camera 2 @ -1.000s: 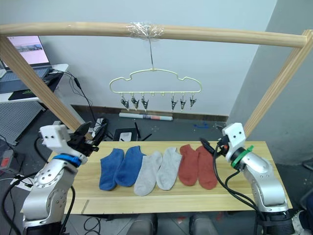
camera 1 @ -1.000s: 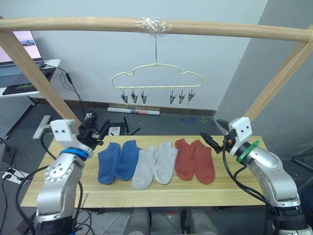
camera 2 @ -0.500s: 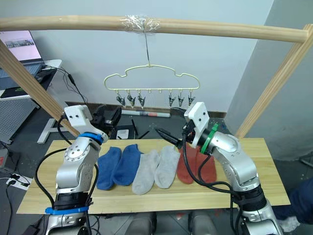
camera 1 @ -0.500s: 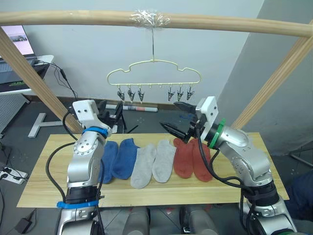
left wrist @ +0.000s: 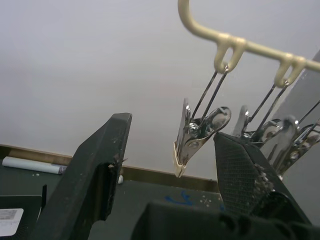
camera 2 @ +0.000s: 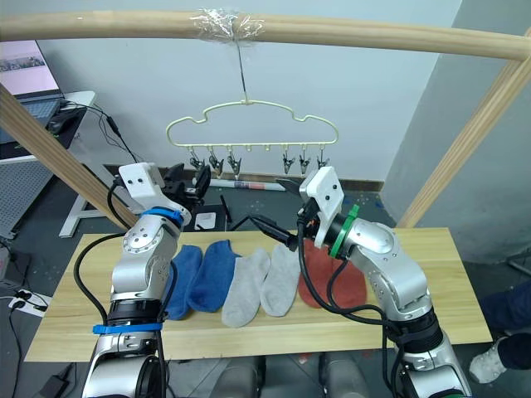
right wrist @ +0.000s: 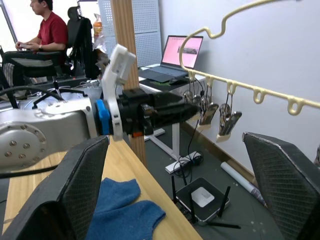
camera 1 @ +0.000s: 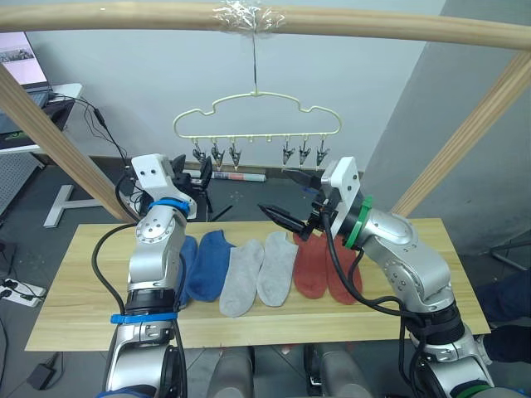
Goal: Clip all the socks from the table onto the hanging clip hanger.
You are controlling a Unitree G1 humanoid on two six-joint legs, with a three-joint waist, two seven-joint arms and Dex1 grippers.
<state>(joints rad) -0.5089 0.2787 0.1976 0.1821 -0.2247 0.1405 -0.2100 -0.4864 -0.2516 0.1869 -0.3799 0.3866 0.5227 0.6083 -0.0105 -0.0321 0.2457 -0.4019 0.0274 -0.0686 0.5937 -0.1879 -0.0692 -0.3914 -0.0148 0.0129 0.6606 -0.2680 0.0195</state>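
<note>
Now raised off the table (camera 1: 75, 298) toward the clip hanger (camera 1: 254, 124), left gripper (camera 1: 197, 176) and right gripper (camera 1: 290, 199) both spread apart and empty, six socks (camera 1: 265, 267) still flat in a row, so no clipping begun.

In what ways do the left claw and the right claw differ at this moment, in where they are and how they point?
The left claw is raised to the clip hanger, with its first clip between its fingers; the right claw is raised above the socks, short of the clips. The left claw points toward the wall; the right claw points across toward the left claw. Both are open and hold nothing.
</note>
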